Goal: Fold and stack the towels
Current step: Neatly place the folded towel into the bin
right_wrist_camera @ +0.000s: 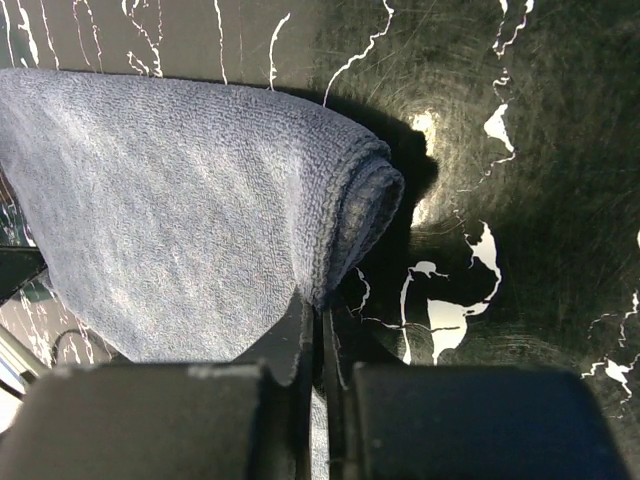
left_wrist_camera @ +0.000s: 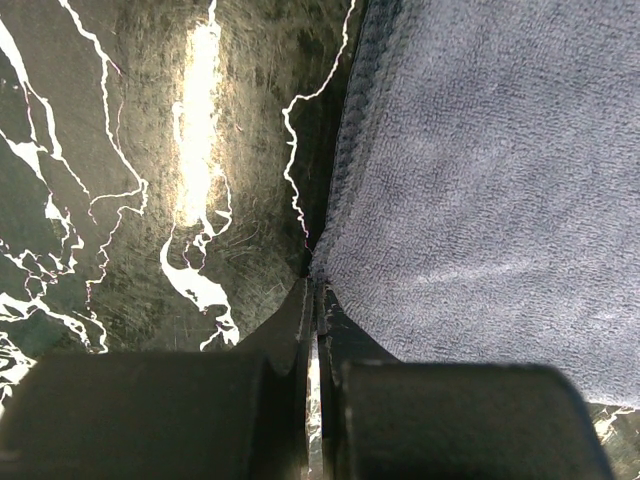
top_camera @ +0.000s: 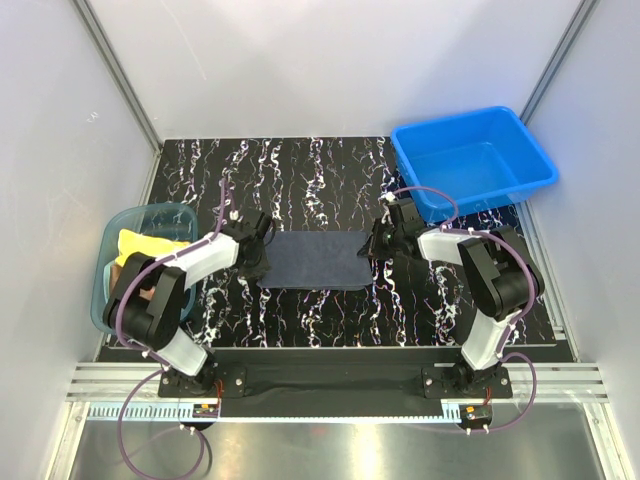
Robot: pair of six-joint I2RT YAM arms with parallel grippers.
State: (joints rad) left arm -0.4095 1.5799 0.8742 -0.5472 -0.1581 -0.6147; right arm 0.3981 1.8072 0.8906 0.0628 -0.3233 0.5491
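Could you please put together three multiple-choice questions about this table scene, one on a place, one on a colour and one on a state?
1. Where does the blue bin stand?
A) at the far right of the table
B) at the near left
C) in the centre

2. What colour is the towel spread flat in the middle?
A) red
B) dark slate-blue
C) white

3. How is the right gripper?
A) wide open
B) shut on the towel's edge
C) out of view

Answers:
1 A, the top view shows it at the far right corner.
2 B, the top view and both wrist views show slate-blue cloth.
3 B, the right wrist view shows its jaws closed on the raised hem.
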